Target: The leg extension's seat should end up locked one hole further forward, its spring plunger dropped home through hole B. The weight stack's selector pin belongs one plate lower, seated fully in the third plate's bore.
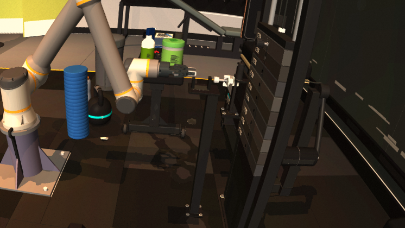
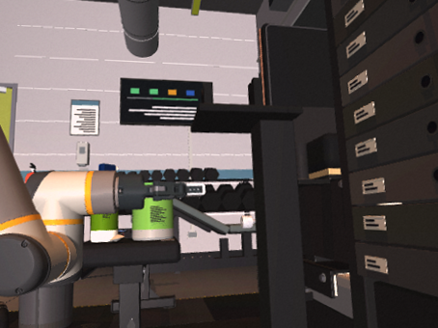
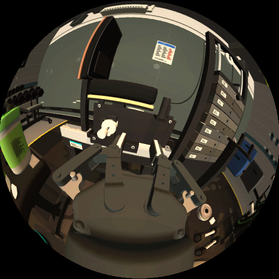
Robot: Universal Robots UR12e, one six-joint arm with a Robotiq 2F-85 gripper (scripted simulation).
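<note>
The seat's spring plunger, with a white knob [image 1: 226,80] [image 3: 105,129] [image 2: 246,221], sticks out from the seat carriage toward me, a short way ahead of my fingers and slightly to their left in the wrist camera. Above it sit the black seat pad [image 3: 122,91] and backrest [image 3: 102,46]. The weight stack [image 1: 259,93] [image 3: 213,119] [image 2: 395,136] stands to the right, with its selector pin [image 1: 263,43] in an upper plate. My gripper [image 1: 189,72] [image 3: 137,141] [image 2: 194,190] points level at the carriage, partly open and empty.
A black stand with a U-bracket [image 1: 201,85] rises off to the right of my gripper. A green wipes tub [image 1: 173,51] and a bottle [image 1: 147,46] sit on a small bench behind my wrist. A blue foam roller [image 1: 76,102] and a kettlebell [image 1: 99,110] stand near my base.
</note>
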